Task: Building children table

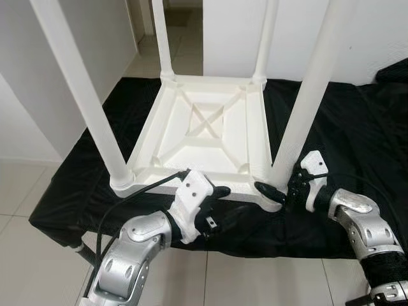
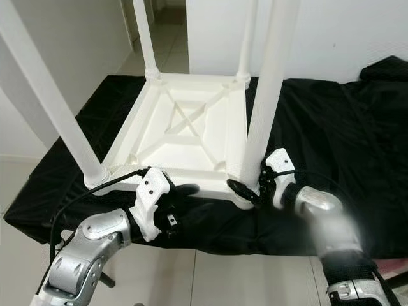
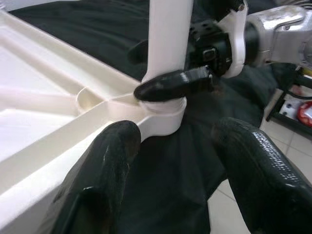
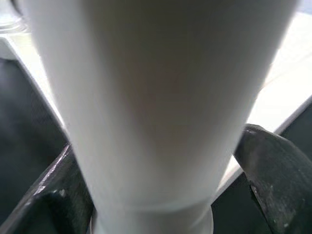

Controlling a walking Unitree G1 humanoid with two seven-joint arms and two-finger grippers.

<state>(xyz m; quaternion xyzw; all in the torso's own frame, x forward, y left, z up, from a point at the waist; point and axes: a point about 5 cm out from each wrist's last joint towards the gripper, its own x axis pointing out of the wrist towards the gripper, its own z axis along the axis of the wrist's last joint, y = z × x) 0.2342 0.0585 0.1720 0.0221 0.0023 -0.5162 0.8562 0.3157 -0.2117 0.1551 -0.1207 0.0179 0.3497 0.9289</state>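
A white children's table point(image 1: 148, 137) lies upside down on a black cloth point(image 1: 357, 134), its legs pointing up. My right gripper point(image 1: 275, 187) is shut on the near right leg point(image 1: 306, 95) just above its socket; in the right wrist view the leg point(image 4: 156, 97) sits between both fingers point(image 4: 278, 165). The left wrist view shows one right finger point(image 3: 170, 85) pressed across that leg point(image 3: 168, 39). My left gripper point(image 1: 215, 207) is open at the table's front edge, about a hand's width left of that corner, with one finger point(image 3: 102, 185) by the rim and cloth between the two.
The cloth-covered platform ends just before my arms, with pale tiled floor point(image 1: 25, 191) below and to the left. The near left leg point(image 1: 83, 89) slants up on the left. White walls and a doorway stand behind. A dark rack with a red item point(image 3: 297, 107) stands on the floor nearby.
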